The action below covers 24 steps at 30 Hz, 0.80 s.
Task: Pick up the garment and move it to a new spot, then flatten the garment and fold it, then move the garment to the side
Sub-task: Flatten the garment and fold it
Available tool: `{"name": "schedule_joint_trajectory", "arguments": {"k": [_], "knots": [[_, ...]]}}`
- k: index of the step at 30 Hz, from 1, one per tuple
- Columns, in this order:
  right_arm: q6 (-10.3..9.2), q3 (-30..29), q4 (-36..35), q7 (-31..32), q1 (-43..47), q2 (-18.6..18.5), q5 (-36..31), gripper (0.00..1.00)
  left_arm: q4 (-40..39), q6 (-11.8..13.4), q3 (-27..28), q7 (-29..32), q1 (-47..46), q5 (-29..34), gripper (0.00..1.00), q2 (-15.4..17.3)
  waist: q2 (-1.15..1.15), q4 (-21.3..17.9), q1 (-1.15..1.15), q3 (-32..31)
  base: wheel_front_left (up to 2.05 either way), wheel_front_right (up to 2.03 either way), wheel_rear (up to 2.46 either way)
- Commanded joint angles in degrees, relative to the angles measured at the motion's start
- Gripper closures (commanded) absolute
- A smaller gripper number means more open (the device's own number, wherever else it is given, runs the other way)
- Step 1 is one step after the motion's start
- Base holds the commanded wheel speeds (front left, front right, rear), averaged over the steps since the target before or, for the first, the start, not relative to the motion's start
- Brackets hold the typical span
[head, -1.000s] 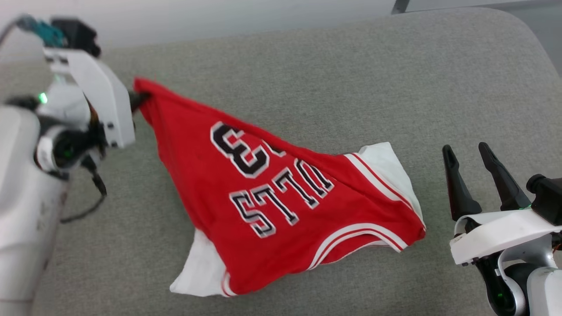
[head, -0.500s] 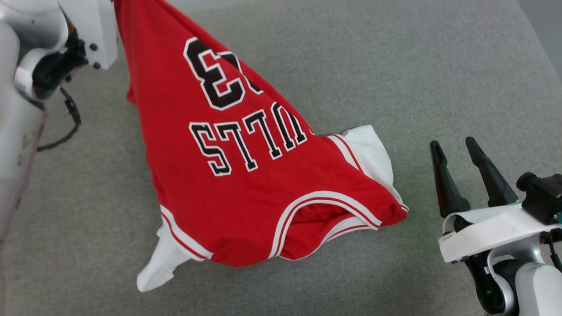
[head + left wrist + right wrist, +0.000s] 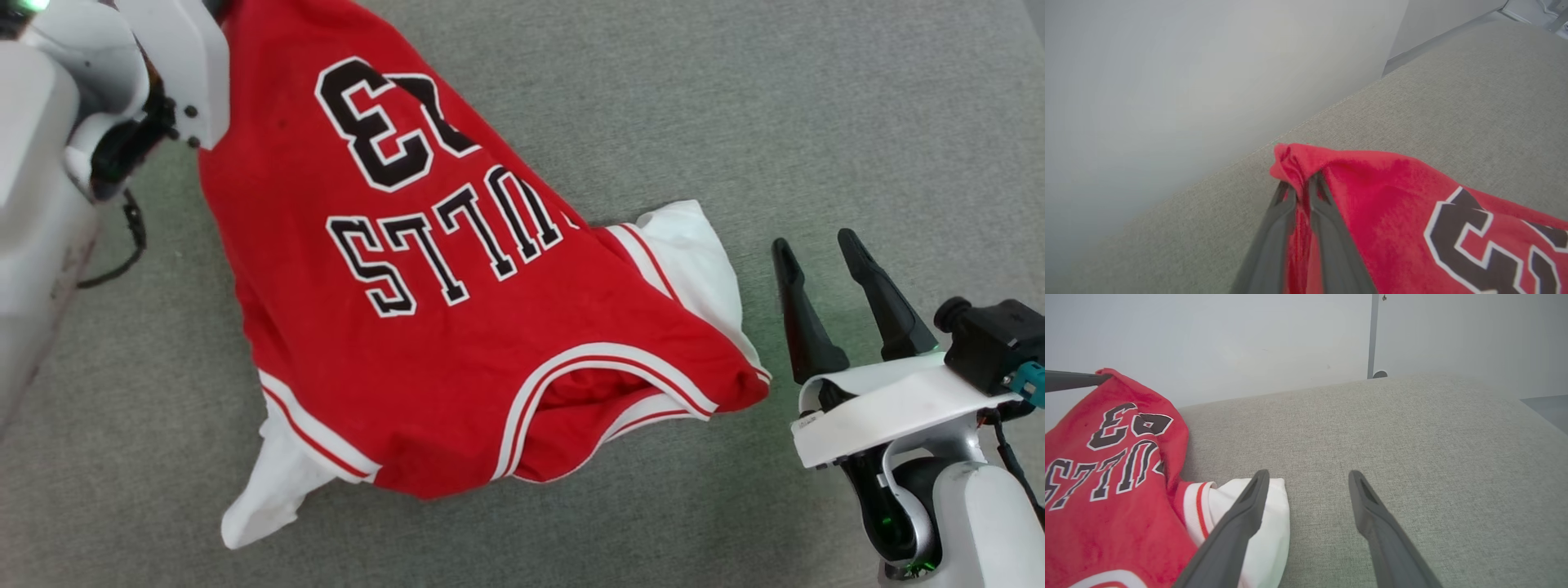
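Observation:
The garment (image 3: 457,327) is a red jersey with black "BULLS 23" lettering and white sleeves. It drapes down from its raised hem corner onto the grey cushion (image 3: 816,122), with collar and sleeves resting on the fabric. My left gripper (image 3: 1300,183) is shut on that bunched red corner of the garment (image 3: 1392,204), above the cushion near its back edge. My right gripper (image 3: 815,242) stands open and empty just right of the white sleeve (image 3: 694,253). In the right wrist view its fingers (image 3: 1309,473) spread wide, the left one in front of the sleeve (image 3: 1274,522).
The grey cushion (image 3: 1412,437) stretches wide to the right of the garment. A pale wall (image 3: 1167,81) runs behind the cushion's back edge. My left arm's white housing (image 3: 171,73) and a black cable (image 3: 122,245) fill the left side.
My left gripper has moved the garment's corner lower and sideways. The head view has shifted downward. The right gripper stays open.

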Motion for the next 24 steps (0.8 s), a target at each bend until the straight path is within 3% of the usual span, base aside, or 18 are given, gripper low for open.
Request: {"name": "schedule_joint_trajectory", "arguments": {"k": [1,8,21,24], "knots": [[-0.04,0.2,0.2,-0.3,-0.7,0.2,-0.3,0.0,0.9,-0.1,-0.7,-0.2,-0.6,-1.2,0.0,-0.3,0.0,0.9,0.0,-0.3,0.0,0.0,0.0],[-0.04,-0.8,0.5,0.3,-0.4,0.1,-1.8,0.0,0.3,-0.1,-4.5,0.2,0.9,-8.1,0.0,-1.2,0.0,4.6,0.0,-4.1,0.0,0.0,0.0],[-0.04,-5.0,-1.0,4.4,5.0,-0.4,-4.6,0.0,-13.5,-0.1,-7.6,0.9,12.6,-20.6,0.0,2.7,0.0,13.9,0.0,-16.4,0.0,0.0,0.0],[-0.04,-5.9,-1.4,5.0,6.5,-0.4,-4.7,0.0,-17.4,1.1,-8.2,2.0,16.6,-22.5,0.0,3.8,0.0,15.6,0.0,-19.1,0.0,0.0,0.0]]}}
